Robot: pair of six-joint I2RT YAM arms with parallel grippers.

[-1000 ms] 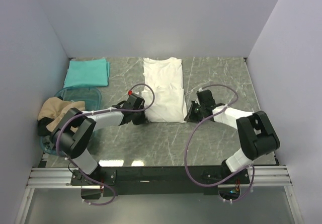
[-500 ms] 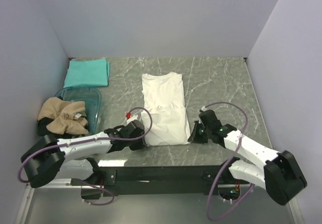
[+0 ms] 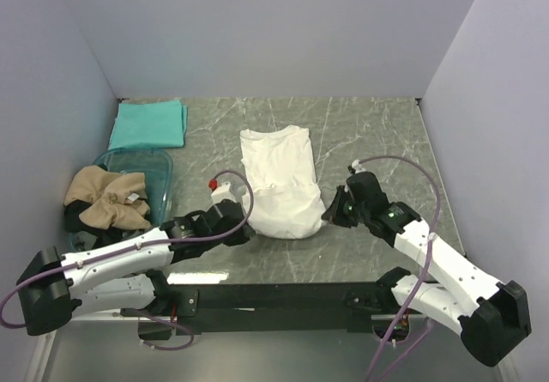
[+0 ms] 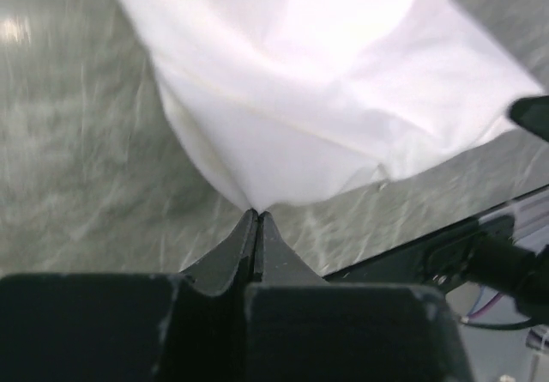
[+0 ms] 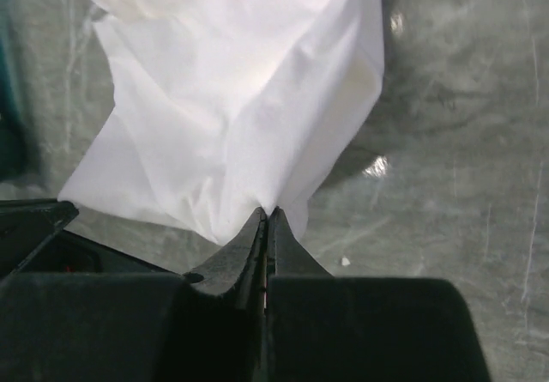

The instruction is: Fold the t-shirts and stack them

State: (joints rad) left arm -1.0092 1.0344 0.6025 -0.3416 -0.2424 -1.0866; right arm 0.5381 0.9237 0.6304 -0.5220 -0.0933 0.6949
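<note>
A white t-shirt (image 3: 279, 180) lies lengthwise in the middle of the table, its near end lifted and bunched. My left gripper (image 3: 246, 226) is shut on the near left corner of the white t-shirt (image 4: 317, 81). My right gripper (image 3: 327, 213) is shut on the near right corner of the same white t-shirt (image 5: 240, 99). A folded teal t-shirt (image 3: 149, 123) rests at the back left corner. A crumpled tan t-shirt (image 3: 107, 197) sits in the bin at the left.
A clear blue-tinted plastic bin (image 3: 163, 169) stands at the left edge, holding the tan cloth. Walls close in the table on the left, back and right. The black front rail (image 3: 274, 298) runs along the near edge by the arm bases.
Both grippers have pulled the white t-shirt's near end toward the front edge and then raised it. The shirt slid nearer and its near hem now bunches upward.
</note>
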